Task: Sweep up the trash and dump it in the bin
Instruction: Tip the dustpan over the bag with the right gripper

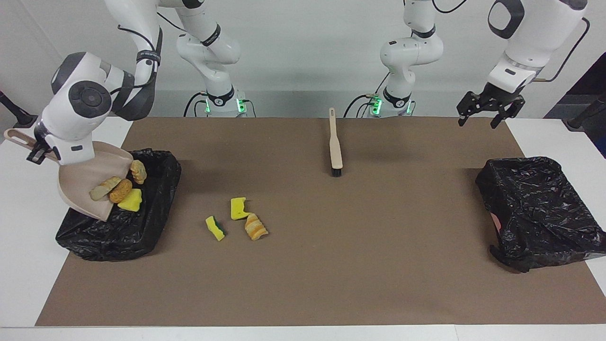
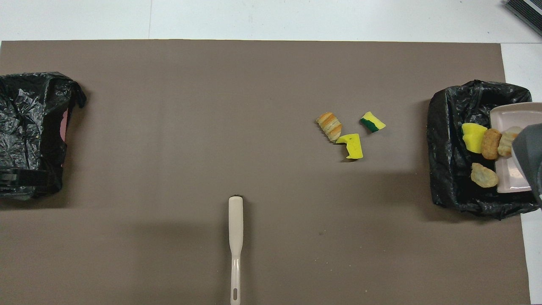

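My right gripper (image 1: 36, 152) is shut on the handle of the beige dustpan (image 1: 80, 184), which it holds tilted over the black-lined bin (image 1: 156, 208) at the right arm's end. Several scraps slide at the pan's lip: a pale chunk (image 1: 105, 188), a brown lump (image 1: 120, 190), a yellow sponge piece (image 1: 131, 201) and another lump (image 1: 138, 171). Three scraps lie on the brown mat beside that bin: a yellow sponge (image 1: 239, 208), a green-backed sponge (image 1: 215, 228) and a bread-like lump (image 1: 255, 226). My left gripper (image 1: 478, 122) is open and empty, up in the air near the bin at the left arm's end.
The beige brush (image 1: 335, 147) lies on the mat midway along the table, near the robots, bristles pointing away from them. A second black-lined bin (image 1: 539, 208) stands at the left arm's end. The brown mat (image 1: 360, 265) covers most of the table.
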Available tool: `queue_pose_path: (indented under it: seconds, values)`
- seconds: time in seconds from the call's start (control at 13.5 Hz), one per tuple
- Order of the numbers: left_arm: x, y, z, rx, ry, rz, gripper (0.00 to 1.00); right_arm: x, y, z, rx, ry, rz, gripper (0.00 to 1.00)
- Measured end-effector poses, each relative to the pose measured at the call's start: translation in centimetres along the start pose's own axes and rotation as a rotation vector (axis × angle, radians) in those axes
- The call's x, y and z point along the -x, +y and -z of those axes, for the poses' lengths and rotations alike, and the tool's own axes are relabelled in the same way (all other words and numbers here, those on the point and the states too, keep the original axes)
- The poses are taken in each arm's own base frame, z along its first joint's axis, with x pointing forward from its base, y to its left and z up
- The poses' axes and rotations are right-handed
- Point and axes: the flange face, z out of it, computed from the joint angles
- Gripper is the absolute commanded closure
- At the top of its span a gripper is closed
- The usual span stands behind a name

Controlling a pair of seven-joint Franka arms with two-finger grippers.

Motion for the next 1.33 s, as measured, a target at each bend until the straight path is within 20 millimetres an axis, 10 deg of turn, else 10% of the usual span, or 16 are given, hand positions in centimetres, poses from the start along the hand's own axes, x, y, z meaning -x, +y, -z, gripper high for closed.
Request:
queue_pose_path:
  seconds: [0.67, 1.33]
  values:
    - [-4.5, 4.3, 3.7, -0.027, 0.022, -0.064, 0.0, 3.3, -2.6, 6.4, 0.055, -0.053, 0.046, 1.0]
    - [-4.1, 6.6, 6.6, -0.029, 0.061, -0.02, 0.0, -2.3, -4.3, 12.3, 0.058, 0.509, -0.068, 1.0]
